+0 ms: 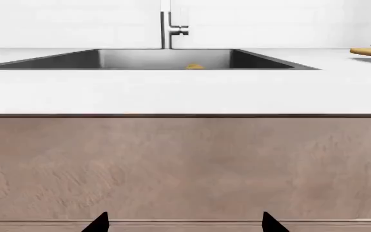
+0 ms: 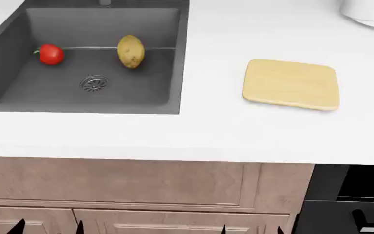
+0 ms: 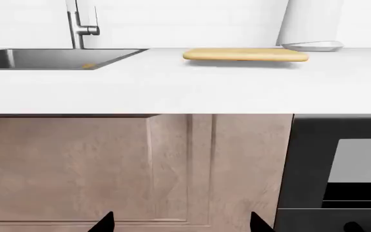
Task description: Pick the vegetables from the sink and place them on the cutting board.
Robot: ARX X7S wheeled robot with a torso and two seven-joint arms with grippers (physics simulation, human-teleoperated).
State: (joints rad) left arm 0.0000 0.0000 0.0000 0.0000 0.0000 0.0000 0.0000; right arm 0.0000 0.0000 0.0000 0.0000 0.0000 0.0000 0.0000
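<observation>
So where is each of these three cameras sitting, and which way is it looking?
Head view: high up, looking down on the sink, potato, red pepper and cutting board; fingertips show at the bottom.
Left wrist view: low, facing the cabinet front, sink and faucet; two fingertips show.
Right wrist view: low, facing the cabinet and board; two fingertips show.
All three share sink and board.

Matt grey sink (image 2: 174, 58), glossy pepper (image 2: 50, 54), pale wooden cutting board (image 2: 291, 84).
</observation>
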